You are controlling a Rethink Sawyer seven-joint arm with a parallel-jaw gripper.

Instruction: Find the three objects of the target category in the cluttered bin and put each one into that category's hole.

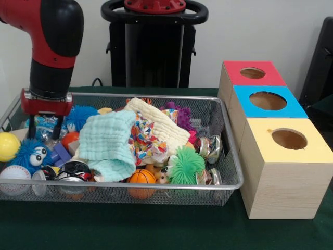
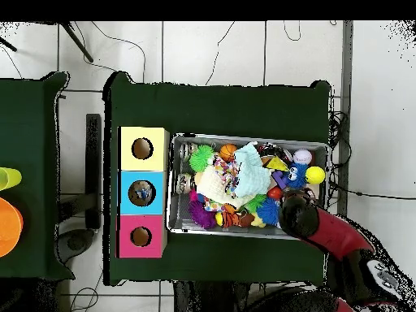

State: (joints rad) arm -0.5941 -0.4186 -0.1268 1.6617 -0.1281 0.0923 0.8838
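Note:
The silver wire-mesh bin (image 1: 130, 186) lies on the green table, full of toys and cloths; it also shows in the overhead view (image 2: 248, 136). My gripper (image 1: 44, 133) hangs at the bin's left end in the front view. Its two black fingers (image 1: 32, 127) stand apart and reach down on either side of a shiny blue-silver item. In the overhead view the arm (image 2: 302, 218) covers the gripper. Three wooden boxes stand beside the bin, each with a round hole: red top (image 1: 253, 73), blue top (image 1: 268, 100), yellow top (image 1: 289, 139).
In the bin lie a mint cloth (image 1: 106, 143), a cream cloth (image 1: 158, 125), a green spiky ball (image 1: 186, 165), a small basketball (image 1: 141, 177), a baseball (image 1: 14, 174), a yellow ball (image 1: 8, 146), a blue fuzzy toy with eyes (image 1: 28, 154) and silver bells (image 1: 210, 146).

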